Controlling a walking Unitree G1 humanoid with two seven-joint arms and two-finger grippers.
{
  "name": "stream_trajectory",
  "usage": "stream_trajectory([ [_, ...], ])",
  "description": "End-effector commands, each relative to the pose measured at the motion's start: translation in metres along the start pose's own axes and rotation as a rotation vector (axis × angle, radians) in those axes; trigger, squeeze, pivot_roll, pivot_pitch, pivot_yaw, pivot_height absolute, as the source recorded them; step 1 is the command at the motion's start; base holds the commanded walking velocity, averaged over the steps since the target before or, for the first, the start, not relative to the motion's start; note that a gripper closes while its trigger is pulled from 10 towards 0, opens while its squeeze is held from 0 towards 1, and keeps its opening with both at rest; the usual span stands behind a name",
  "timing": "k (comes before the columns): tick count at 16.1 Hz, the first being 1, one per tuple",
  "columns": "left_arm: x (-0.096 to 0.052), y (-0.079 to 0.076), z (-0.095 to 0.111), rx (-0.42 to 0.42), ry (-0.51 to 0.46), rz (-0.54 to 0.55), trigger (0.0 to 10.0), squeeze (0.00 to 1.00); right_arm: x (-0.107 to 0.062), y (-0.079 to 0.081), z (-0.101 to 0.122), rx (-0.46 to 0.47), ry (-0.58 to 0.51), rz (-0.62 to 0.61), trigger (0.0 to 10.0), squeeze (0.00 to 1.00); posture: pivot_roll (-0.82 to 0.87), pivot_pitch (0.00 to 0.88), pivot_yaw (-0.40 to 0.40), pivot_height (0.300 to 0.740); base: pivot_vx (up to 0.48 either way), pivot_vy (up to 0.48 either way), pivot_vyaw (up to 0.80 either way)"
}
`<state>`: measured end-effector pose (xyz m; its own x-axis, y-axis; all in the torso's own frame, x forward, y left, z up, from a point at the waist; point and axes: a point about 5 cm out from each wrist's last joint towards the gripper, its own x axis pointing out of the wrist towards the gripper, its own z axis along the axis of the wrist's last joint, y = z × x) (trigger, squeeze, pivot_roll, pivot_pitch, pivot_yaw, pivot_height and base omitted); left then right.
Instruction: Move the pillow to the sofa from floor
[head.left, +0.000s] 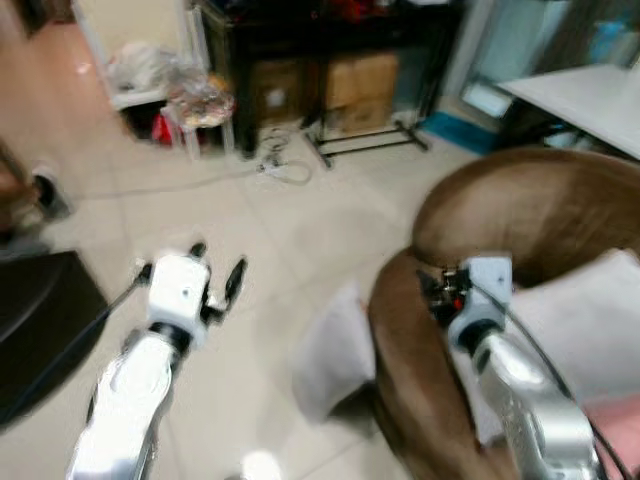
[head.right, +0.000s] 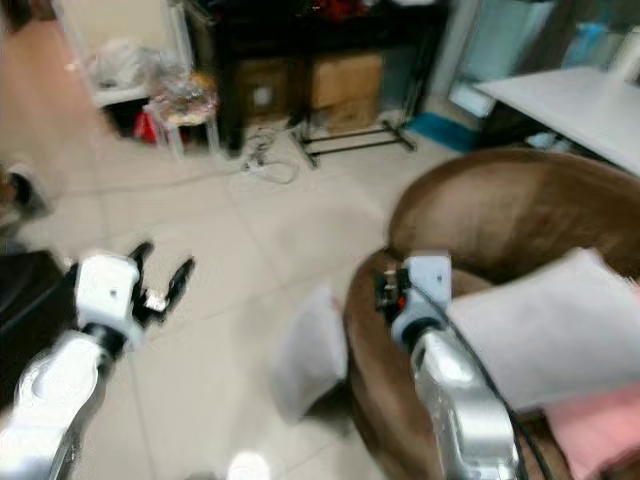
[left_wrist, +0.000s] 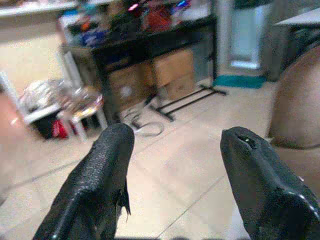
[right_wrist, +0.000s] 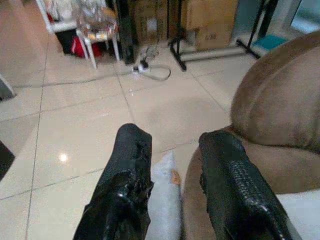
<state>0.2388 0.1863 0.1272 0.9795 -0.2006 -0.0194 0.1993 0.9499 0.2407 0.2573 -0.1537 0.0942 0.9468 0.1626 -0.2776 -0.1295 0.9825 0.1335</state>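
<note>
Pillow (head.left: 330, 355) on the floor (head.left: 300, 230), leaning against the brown sofa (head.left: 520, 215); left hand (head.left: 218, 270) and right hand (right_wrist: 172, 165) both open - empty.

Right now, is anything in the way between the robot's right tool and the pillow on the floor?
Nothing visible: the open right tool hangs above the white pillow, which leans against the brown sofa arm.

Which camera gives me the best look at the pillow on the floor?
The left eye view: the pillow leans against the brown sofa, most of it visible. The right eye view shows it similarly; the right wrist view catches its top between the right pincer's open fingers.
</note>
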Motion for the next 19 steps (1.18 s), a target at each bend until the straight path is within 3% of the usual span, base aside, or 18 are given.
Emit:
stream_trajectory([
  [1, 0.002, 0.000, -0.001, -0.005, 0.005, 0.003, 10.0, 0.00, 0.000, -0.008, 0.006, 0.004, -0.032, -0.049, 10.0, 0.00, 0.04, 0.000, -0.077, 0.740, 0.334, 0.000, 0.00],
  [14, 0.009, -0.002, -0.004, 0.015, 0.005, -0.027, 10.0, 0.00, 0.004, -0.009, 0.002, -0.015, -0.019, -0.002, 10.0, 0.00, 0.03, 0.000, -0.068, 0.740, 0.327, 0.000, 0.00],
  [19, 0.009, -0.001, -0.006, 0.025, 0.003, 0.010, 10.0, 0.00, 0.004, -0.013, -0.004, -0.002, -0.023, 0.009, 10.0, 0.00, 0.04, 0.000, -0.069, 0.716, 0.000, 0.000, 0.00],
])
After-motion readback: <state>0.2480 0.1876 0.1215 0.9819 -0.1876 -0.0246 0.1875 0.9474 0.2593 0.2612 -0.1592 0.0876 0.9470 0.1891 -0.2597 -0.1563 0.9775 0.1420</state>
